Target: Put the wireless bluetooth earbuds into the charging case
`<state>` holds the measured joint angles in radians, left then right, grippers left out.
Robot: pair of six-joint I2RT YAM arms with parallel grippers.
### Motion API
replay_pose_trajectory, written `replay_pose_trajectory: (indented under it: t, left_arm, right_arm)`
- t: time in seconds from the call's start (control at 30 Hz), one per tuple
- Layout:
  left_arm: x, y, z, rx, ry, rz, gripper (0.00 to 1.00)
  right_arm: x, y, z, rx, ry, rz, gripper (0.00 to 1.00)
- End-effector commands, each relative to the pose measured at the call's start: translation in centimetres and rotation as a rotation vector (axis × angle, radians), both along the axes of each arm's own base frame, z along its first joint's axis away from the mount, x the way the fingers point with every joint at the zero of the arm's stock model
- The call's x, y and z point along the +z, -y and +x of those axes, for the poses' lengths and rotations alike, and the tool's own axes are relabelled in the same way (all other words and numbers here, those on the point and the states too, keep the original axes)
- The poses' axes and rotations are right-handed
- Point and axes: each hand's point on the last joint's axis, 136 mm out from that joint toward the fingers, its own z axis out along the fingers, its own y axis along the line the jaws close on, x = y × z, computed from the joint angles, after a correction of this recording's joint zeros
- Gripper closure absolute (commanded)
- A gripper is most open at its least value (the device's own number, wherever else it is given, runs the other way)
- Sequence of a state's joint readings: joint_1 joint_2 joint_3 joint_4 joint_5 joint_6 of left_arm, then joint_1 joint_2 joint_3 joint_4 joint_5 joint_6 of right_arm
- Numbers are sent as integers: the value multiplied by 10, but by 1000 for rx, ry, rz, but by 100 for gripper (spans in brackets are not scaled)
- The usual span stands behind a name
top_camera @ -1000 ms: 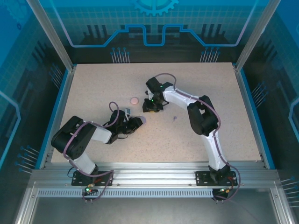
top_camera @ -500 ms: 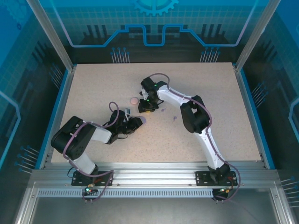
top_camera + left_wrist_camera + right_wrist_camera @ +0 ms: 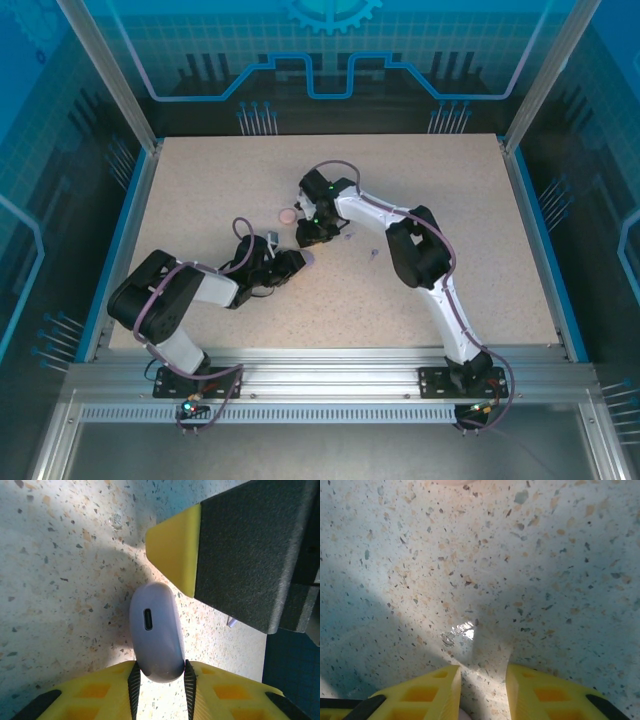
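Observation:
My left gripper [image 3: 160,666] is shut on a lavender charging case [image 3: 155,630], which lies on the table with its charging port facing the camera. From above, that left gripper [image 3: 296,261] and lavender case [image 3: 306,257] sit left of centre. My right gripper [image 3: 313,233] stands just beyond them, beside a round pink case [image 3: 288,214]. The right gripper [image 3: 483,672] is open over bare speckled table, and a small pale pink shape shows deep between its fingers [image 3: 430,690]; I cannot tell what it is. One lavender earbud [image 3: 372,253] lies to the right. A lavender stem [image 3: 231,622] peeks from under the right finger [image 3: 175,550].
The speckled table [image 3: 450,200] has a blue raised rim [image 3: 128,230] and metal posts at its corners. Another tiny lavender piece [image 3: 347,237] lies just right of the right gripper. Open surface lies to the far left and along the right side.
The right gripper has shifted slightly left toward the pink case, then nearly stopped. The left gripper and its lavender case have stayed put.

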<state>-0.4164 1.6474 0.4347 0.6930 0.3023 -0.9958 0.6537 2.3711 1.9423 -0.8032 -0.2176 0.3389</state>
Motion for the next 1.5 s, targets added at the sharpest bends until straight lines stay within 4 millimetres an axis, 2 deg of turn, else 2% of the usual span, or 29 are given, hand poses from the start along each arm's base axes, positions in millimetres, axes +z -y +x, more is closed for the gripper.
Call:
replay_pose_trajectory:
  t: [0.0,0.3,0.4,0.77,0.93,1.0,1.07,1.2,1.3,1.33,1.37,1.47]
  left_arm:
    - [-1,0,-2,3,1,5,66]
    - [-6,4,1,-9,-5,-3,64]
    - [-5,3,2,-12,5,6,59]
    - [5,10,9,-32,48,-11,61]
    - [7,11,6,-43,53,-26,61]
    - [9,7,3,-31,59,-18,59]
    - [13,2,1,-18,70,-2,54]
    - [27,-8,-2,6,106,36,38]
    - [39,-18,0,24,131,78,16]
    - [44,-24,1,41,142,91,6]
    - [48,-29,2,57,155,101,1]
    - [64,-54,7,159,196,128,1]
  right_arm:
    - [-15,6,-44,46,-133,-59,72]
    - [-12,-1,-51,52,-149,-24,72]
    - [-12,-2,-52,60,-150,-20,74]
    - [-10,-2,-54,61,-154,-14,75]
    - [-9,9,-39,-50,-141,-29,68]
    - [8,11,-28,-106,-109,6,62]
    - [19,15,-19,-151,-85,24,53]
    - [41,24,-8,-207,-35,38,44]
    - [51,31,-6,-235,-18,39,41]
    - [53,34,-6,-246,-13,37,41]
    - [54,36,-6,-254,-11,38,40]
    - [59,45,-10,-281,-4,27,40]
